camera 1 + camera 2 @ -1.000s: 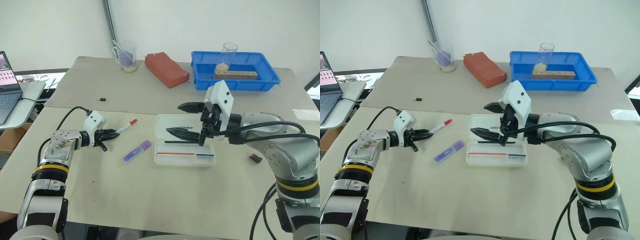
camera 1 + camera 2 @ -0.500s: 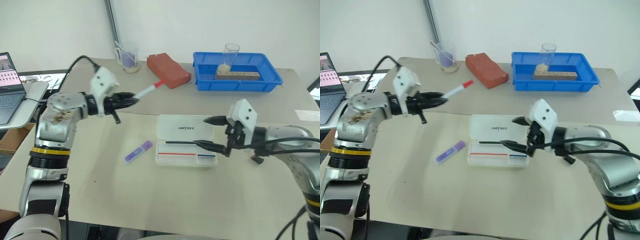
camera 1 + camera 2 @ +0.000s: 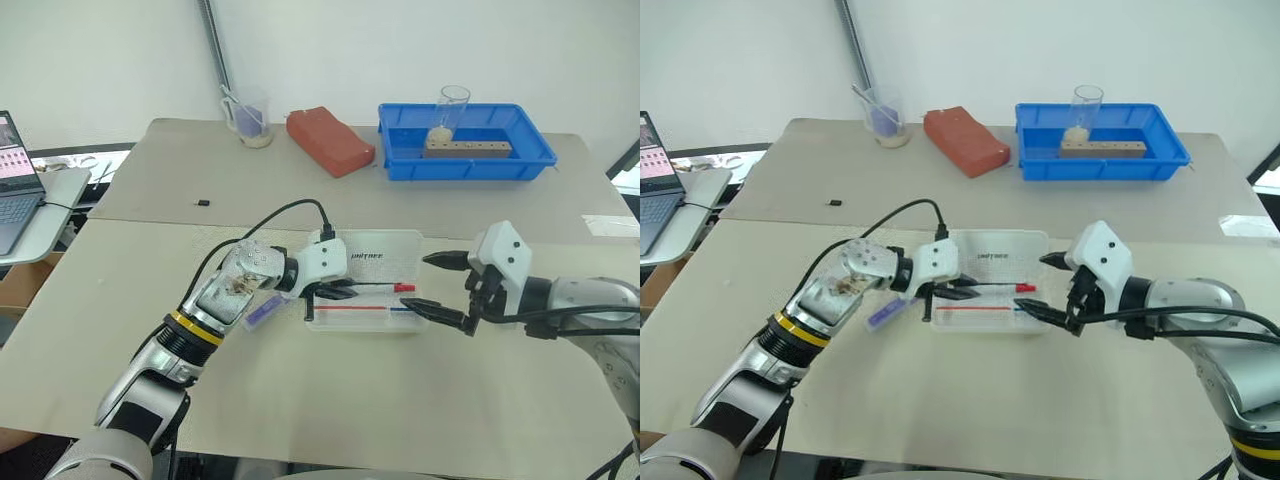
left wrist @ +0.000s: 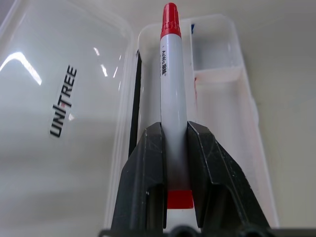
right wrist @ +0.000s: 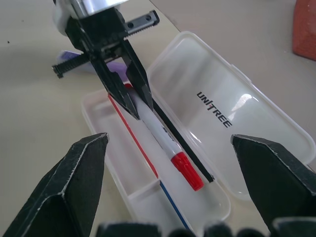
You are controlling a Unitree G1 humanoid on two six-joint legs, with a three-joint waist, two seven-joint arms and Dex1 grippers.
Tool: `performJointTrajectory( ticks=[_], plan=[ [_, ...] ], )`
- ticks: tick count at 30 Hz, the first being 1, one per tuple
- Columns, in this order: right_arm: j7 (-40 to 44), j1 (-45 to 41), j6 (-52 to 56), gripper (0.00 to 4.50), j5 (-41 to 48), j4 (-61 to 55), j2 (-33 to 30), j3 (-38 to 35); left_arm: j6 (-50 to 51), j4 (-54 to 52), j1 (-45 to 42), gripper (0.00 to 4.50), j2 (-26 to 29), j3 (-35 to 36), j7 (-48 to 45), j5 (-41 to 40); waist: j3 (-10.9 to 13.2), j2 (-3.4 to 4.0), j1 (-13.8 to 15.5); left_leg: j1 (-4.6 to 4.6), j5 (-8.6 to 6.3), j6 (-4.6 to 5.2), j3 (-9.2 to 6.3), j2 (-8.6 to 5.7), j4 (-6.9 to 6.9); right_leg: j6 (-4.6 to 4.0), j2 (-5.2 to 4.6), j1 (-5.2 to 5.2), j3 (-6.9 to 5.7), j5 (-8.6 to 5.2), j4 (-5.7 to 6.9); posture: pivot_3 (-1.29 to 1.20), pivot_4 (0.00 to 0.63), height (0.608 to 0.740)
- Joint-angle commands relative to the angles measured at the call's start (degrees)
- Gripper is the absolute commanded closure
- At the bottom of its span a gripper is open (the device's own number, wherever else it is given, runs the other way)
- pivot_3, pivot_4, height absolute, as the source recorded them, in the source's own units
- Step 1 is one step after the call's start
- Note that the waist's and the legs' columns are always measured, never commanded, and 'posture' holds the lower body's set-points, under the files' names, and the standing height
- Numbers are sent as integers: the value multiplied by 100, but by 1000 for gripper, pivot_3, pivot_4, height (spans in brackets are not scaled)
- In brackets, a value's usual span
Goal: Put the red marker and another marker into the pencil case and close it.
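Beige bench (image 3: 300,400) in front of a plain white wall carries everything. Near its middle lies the flat translucent white plastic pencil case (image 3: 375,260) with rounded corners, its lid folded open toward the far side and showing black lettering. Over the open tray the slim white-barrelled red marker (image 4: 170,98), red cap leading and pointing right, is pinched between the two black fingers of the left tool (image 3: 340,291); the barrel hovers along the tray and looks low, though whether it already touches the bottom is hard to say. A thin red stick (image 5: 131,133) and a thin blue stick (image 5: 170,205) already lie in the tray, with a black strip along the hinge side.

Just left of the case, partly hidden behind the left arm, the short chunky purple marker (image 3: 262,310) lies on the bench, untouched. To the right of the case the right tool (image 3: 438,286) hangs with its fingers spread wide, empty, pointing toward the tray.

Farther off stand a red brick-like block (image 3: 330,140), a blue plastic tray (image 3: 465,155), and a clear cup (image 3: 248,118).

As for progress: the red marker is nearly delivered but not yet released; the purple marker must follow, and the lid remains to be shut.
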Motion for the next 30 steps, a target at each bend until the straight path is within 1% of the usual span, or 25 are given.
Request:
performJointTrajectory(
  ticks=[1,2,3,5,6,7,8,9,12,14,19,22,24,28,30],
  plan=[
    [-142,-19,68,102,77,-231,21,-127,-117,-73,-50,3830,-74,53,70,108,0,0,-1,-1,0,0,0,0,1,0,-1,0,-1,0,0,0,150,740],
    [-167,-26,78,102,81,-234,29,-116,-108,-83,-39,3252,-77,74,87,136,0,0,-4,-2,0,0,0,0,1,0,-1,0,-1,0,0,0,150,740],
    [-181,-34,81,102,87,-231,32,-102,-67,-129,-25,2855,-81,123,73,98,0,0,-8,-2,0,0,0,0,1,0,-1,0,-1,0,0,0,150,740],
    [-203,-57,83,102,99,-220,42,-67,70,-291,-3,1890,-65,237,28,-26,0,1,-9,-1,0,0,-1,1,-1,0,0,-2,-2,0,1,0,150,740],
    [-205,-81,75,102,99,-202,49,-34,153,-411,5,1343,-16,306,4,-83,-1,1,-9,-1,0,0,-1,1,-1,0,0,-1,-2,0,1,0,150,740],
    [-196,-107,62,102,101,-178,50,-4,232,-539,19,905,43,378,-22,-141,0,1,-10,-1,0,0,-1,1,-1,0,0,-2,-2,0,1,0,150,740],
    [-182,-134,45,102,100,-147,49,26,344,-672,41,342,107,463,-49,-201,0,0,-16,-1,0,0,-1,1,-1,0,1,-2,-2,0,1,0,150,740],
    [-149,-172,10,102,89,-98,49,72,480,-841,81,25,225,601,-49,-265,0,0,-23,-2,0,0,-1,2,-1,0,1,-2,-2,0,2,0,150,740],
    [-33,-263,-73,102,89,8,56,166,926,-1343,284,25,555,1081,88,-476,-1,2,-50,2,0,0,-1,4,-3,0,3,-1,-2,0,2,0,150,740],
    [40,-413,-97,102,126,66,110,270,1123,-1653,569,25,791,1433,283,-542,-2,4,-58,8,0,0,-1,7,-6,2,4,1,-1,-2,3,0,150,740],
    [218,-1064,-62,102,225,124,396,746,1249,-1963,1716,25,1183,2083,747,-537,-4,7,-58,14,0,0,1,11,-7,0,3,2,-1,-1,5,0,150,740],
    [430,-1366,-76,102,171,190,482,1035,1186,-1854,2294,25,1230,2138,1008,-440,-9,15,-17,14,0,0,2,12,-7,-2,2,0,-2,-1,5,0,150,740],
    [527,-1520,-137,102,60,279,535,1221,1143,-1851,2611,25,1224,2078,1121,-402,-7,7,8,19,-1,-1,4,12,-6,-5,-7,-13,-9,-1,3,0,150,740],
    [624,-1678,-174,102,-9,386,618,1386,1145,-1782,2944,25,1271,2013,1334,-266,-12,-4,35,21,-2,-3,11,13,-8,-9,-35,-10,-20,-3,1,0,150,740],
    [656,-1689,-173,102,-16,395,624,1393,1182,-1791,2998,558,1302,2087,1338,-349,-17,-4,28,22,-2,-3,13,13,-11,-10,-37,-10,-17,-3,0,0,150,740]
  ],
)
